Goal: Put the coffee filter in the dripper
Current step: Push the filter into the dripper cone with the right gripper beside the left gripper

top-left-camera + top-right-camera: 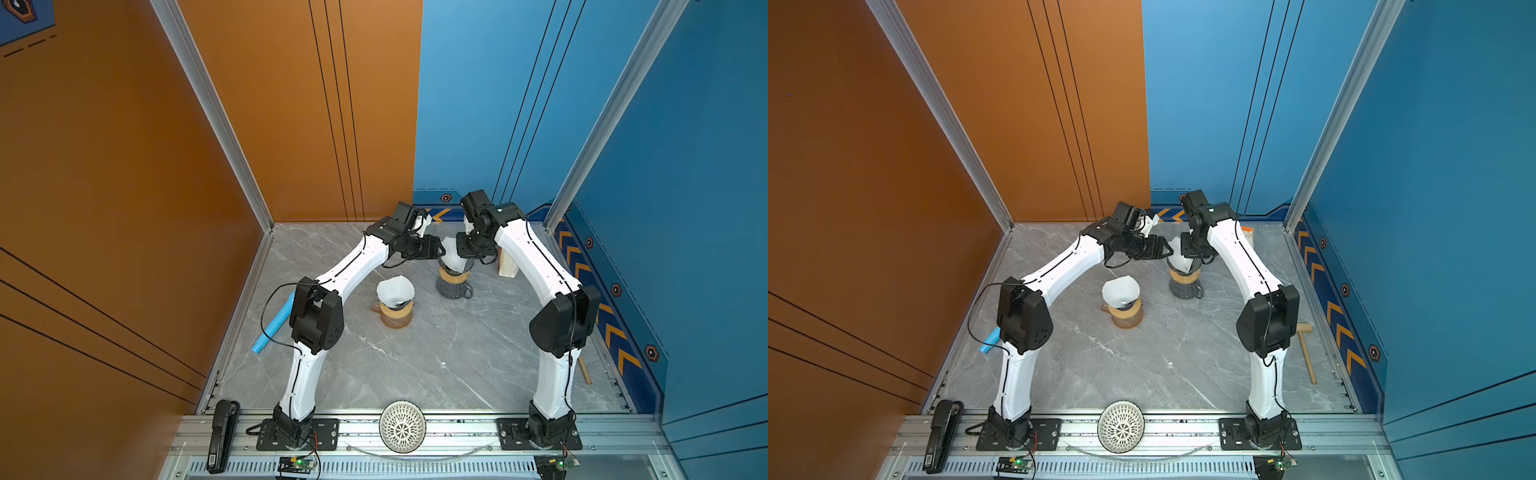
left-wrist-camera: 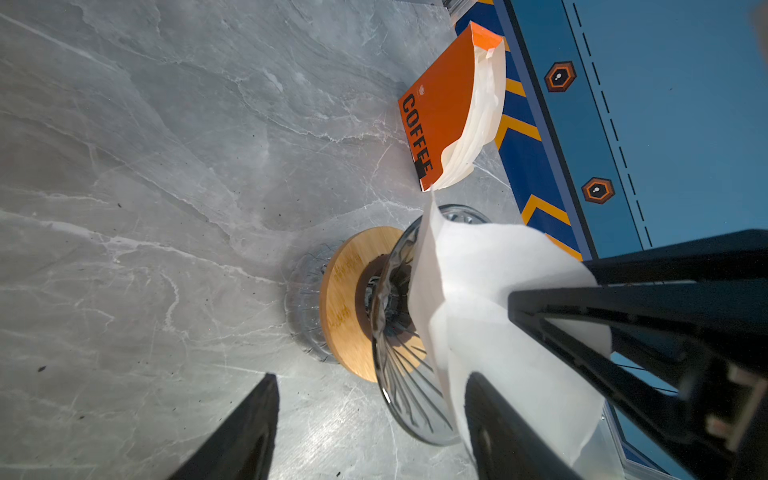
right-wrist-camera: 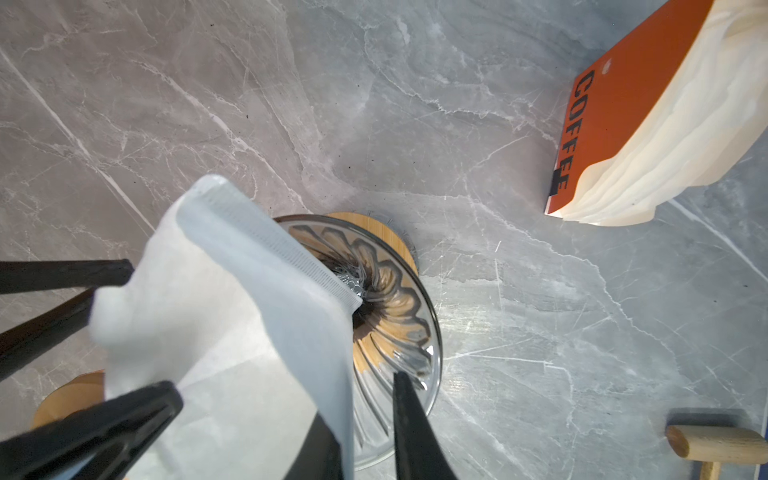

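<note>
Paper filter leans in dripper; left pincer wide, right pincer barely parted; I fear it topples unsupported.

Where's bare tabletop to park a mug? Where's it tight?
Widest free patch: marble from the near dripper forward to the mesh bowl. Also back left corner, behind the left arm. Crowded: back centre, where far dripper, filter pack, left gripper and right gripper bunch.
</note>
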Robot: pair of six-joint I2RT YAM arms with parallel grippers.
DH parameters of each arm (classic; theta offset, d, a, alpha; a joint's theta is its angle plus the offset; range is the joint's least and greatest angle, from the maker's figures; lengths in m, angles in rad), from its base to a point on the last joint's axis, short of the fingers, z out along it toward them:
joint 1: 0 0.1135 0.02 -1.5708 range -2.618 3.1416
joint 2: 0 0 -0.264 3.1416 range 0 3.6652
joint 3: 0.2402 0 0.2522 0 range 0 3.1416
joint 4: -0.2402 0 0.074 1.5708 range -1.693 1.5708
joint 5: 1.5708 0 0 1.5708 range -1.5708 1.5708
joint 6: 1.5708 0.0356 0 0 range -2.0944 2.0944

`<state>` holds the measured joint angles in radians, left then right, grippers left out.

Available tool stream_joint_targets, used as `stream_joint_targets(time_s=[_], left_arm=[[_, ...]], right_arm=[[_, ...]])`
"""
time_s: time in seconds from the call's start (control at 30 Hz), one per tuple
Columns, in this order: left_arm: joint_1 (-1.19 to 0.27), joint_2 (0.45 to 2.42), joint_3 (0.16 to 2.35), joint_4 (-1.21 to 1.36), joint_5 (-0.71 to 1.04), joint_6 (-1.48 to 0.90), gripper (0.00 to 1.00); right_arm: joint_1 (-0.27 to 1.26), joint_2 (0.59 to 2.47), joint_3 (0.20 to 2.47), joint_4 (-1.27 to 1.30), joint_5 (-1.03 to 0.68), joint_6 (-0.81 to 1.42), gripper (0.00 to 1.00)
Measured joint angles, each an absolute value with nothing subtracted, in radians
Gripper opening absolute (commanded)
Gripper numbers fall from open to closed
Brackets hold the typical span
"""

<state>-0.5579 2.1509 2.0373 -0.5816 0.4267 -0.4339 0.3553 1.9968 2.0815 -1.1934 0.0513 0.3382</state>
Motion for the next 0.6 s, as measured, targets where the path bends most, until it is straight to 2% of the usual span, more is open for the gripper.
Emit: stream_joint_targets(time_s=[0.6], left_arm=[[-0.558,2.157,2.037,-0.582,0.432,-0.423,0.71]], right_arm=[[0.349,1.987,2.048,-1.193,0.084,0.337,0.32]])
